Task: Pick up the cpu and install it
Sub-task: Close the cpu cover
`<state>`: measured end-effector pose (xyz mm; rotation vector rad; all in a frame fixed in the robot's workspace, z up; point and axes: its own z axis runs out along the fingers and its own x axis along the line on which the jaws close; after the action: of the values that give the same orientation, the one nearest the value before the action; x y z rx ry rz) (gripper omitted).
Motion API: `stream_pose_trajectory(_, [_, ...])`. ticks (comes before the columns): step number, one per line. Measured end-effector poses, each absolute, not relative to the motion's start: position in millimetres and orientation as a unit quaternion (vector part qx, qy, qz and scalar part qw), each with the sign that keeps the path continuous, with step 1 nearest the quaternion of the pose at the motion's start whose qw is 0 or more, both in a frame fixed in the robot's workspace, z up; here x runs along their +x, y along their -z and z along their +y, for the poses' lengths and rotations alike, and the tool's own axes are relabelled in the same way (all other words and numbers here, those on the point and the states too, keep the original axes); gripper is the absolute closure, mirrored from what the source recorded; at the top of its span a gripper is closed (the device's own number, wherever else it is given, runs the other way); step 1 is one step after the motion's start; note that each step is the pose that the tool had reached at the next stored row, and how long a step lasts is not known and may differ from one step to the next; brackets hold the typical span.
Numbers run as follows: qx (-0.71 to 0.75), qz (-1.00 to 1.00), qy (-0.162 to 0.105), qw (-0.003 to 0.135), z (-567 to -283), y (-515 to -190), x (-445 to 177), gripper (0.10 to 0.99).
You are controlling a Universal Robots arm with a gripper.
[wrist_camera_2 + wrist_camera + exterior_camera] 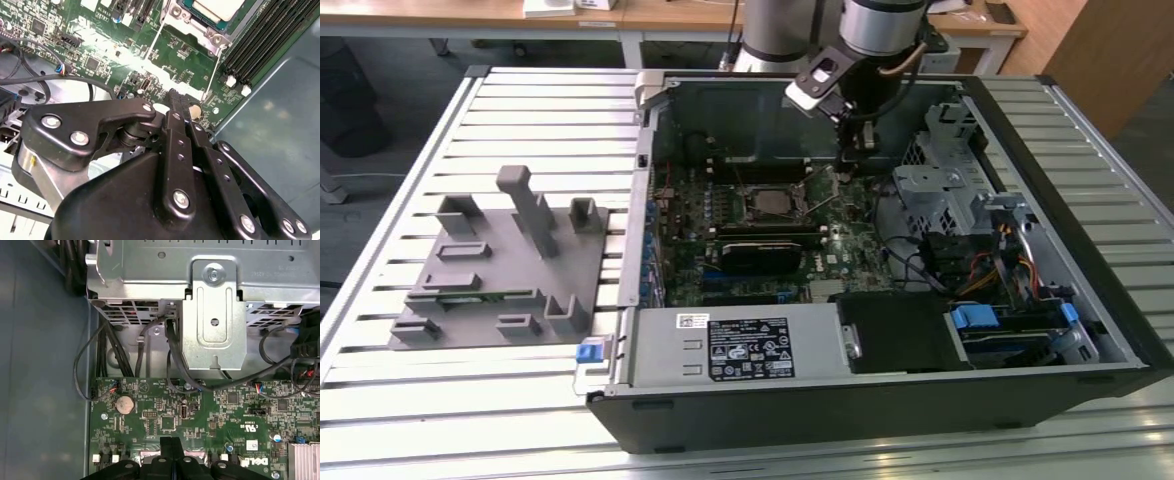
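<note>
We see an open computer case [881, 405] lying on a slatted metal counter [520, 100], across the centre and right of the exterior view. A grey moulded parts tray [507, 265] rests on the counter at the exterior view's left.

The robot arm reaches down from the upper middle of that view. Its end effector [853, 165] hangs inside the case, just above the green motherboard [854, 225] and to the upper right of the processor socket. In both wrist views its two black fingers [176, 107] are pressed together, narrow, with nothing between them.

The cpu [217, 7] lies in the metal-framed socket, pale shiny top facing up. In the exterior view it sits near the middle of the board, apart from the end effector.

We judge that picking up and placing are done and the work stands at the close of installation. We cannot tell whether the socket latch is locked. Any further move, in our view, calls for care around the memory slots [260, 40], the loose cables [100, 355] and the drive cage [215, 315] close by.
</note>
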<state>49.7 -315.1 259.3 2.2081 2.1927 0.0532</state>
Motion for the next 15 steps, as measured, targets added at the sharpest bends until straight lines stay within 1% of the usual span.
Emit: stream_pose_trajectory(15, [0.709, 0.704, -0.017, 0.015, -309.8, -250.2, 60.2, 0.98])
